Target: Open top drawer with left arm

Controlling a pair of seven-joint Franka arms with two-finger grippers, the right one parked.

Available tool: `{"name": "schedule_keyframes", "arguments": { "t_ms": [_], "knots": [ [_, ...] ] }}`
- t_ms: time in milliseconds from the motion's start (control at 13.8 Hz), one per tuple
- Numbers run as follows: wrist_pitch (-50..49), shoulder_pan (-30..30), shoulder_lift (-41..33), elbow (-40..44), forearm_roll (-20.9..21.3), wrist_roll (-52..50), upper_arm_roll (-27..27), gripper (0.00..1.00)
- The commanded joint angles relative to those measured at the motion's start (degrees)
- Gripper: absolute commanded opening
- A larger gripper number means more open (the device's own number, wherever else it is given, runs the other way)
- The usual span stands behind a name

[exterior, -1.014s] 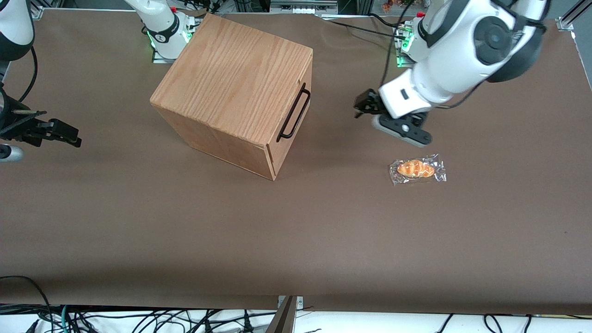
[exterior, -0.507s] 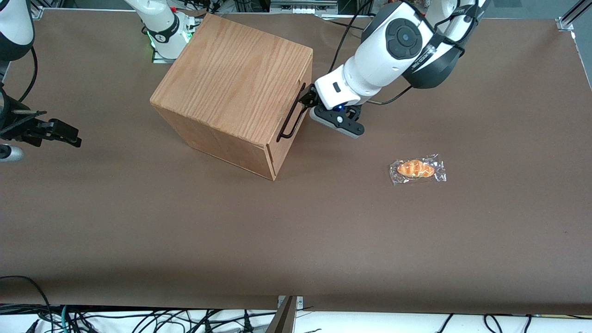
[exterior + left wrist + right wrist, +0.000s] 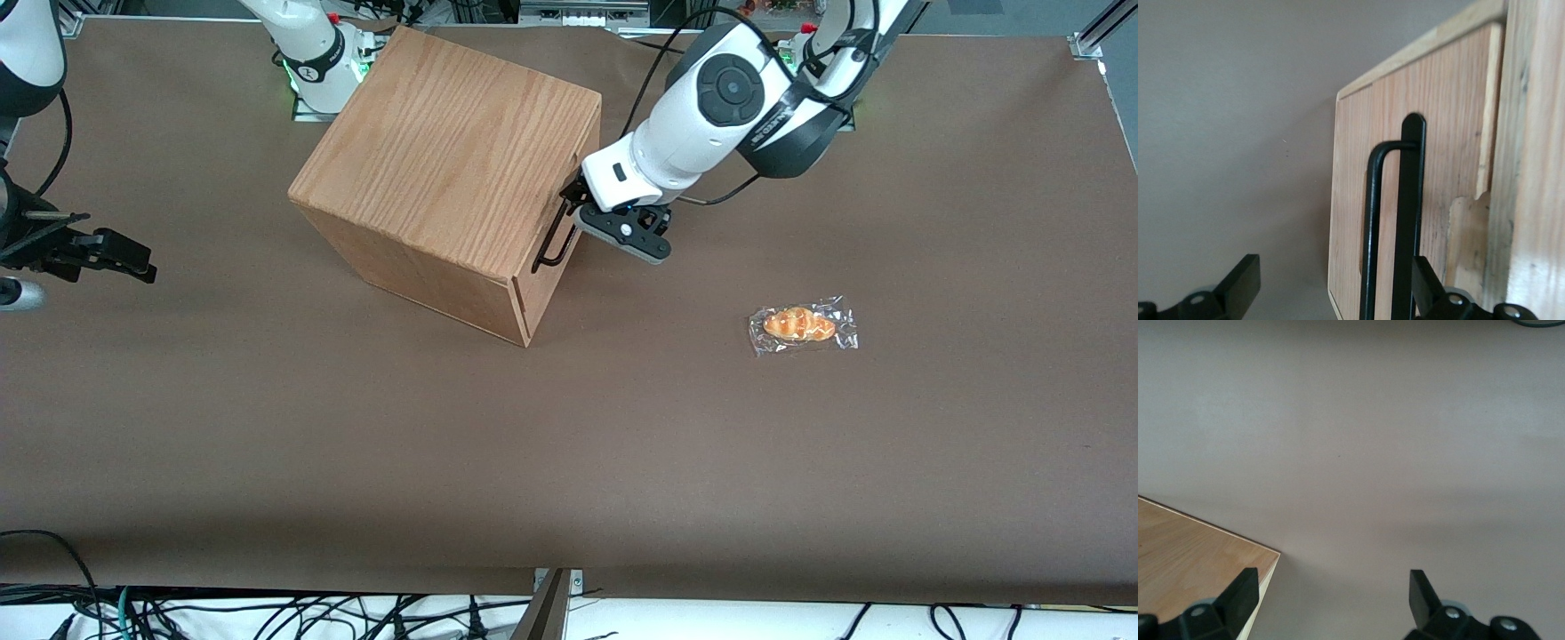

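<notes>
Table (image 3: 356, 462): brown, holds everything.
Cabinet (image 3: 444, 151): oak cube, toward the parked arm's base.
Left arm (image 3: 729, 98): white, reaching to the cabinet front.
Top drawer (image 3: 1418, 167): shut, uppermost in the cabinet.
Gripper (image 3: 573, 197): fingers apart, around the black handle (image 3: 1408, 220).
Wrapped bread (image 3: 800, 325): on the table, nearer the front camera than the gripper.

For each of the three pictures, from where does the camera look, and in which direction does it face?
Front view: high above the table's front edge, looking down; shows the left arm with its pincer at the top drawer's handle.
Left wrist view: on the working wrist, facing the top drawer; the open pincer straddles the handle bar.
Right wrist view: on the parked wrist, facing the table; its own fingers show.
Front and left wrist share the handle.
</notes>
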Motion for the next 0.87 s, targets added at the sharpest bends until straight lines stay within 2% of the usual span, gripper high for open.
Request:
{"name": "schedule_keyframes", "arguments": {
  "t_ms": [0,217,362,797],
  "knots": [
    [2.13,-0.22,-0.12,-1.56,1.61,-0.52,-0.14,1.00],
    [3.35,-0.92,0.14,-2.78,1.70,-0.52,-0.06,1.00],
    [6.42,-0.92,0.14,-5.15,4.06,-0.61,-0.14,1.00],
    [6.71,-1.01,0.14,-7.62,6.44,-1.40,-0.06,1.00]
  ]
}}
